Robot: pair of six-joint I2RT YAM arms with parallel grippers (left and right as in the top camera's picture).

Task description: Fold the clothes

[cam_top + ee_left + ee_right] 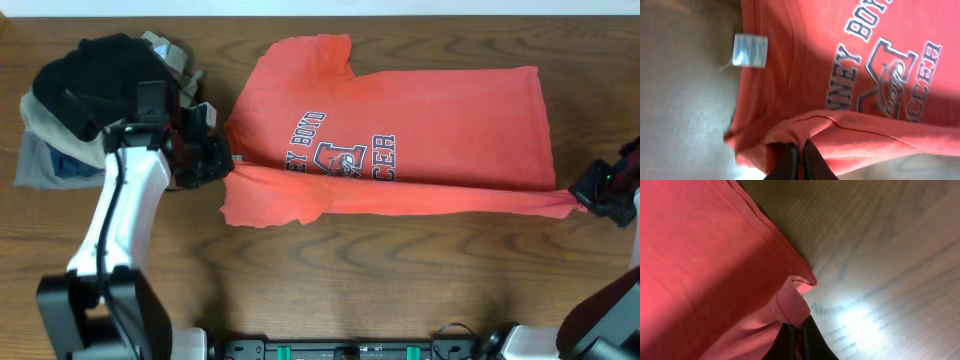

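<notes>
The red-orange T-shirt (420, 120) lies spread across the table, chest lettering up, its near long edge folded up over the print. My left gripper (222, 165) is shut on the shirt's folded edge by the collar end. In the left wrist view the gripper (801, 152) pinches red cloth (805, 65) below the white neck tag (750, 51). My right gripper (588, 198) is shut on the hem corner at the far right. In the right wrist view the gripper (800, 335) pinches the hem (700, 255).
A pile of other clothes (80, 100), black on top with khaki, grey and blue beneath, sits at the far left behind my left arm. Bare wooden table (400, 270) lies in front of the shirt.
</notes>
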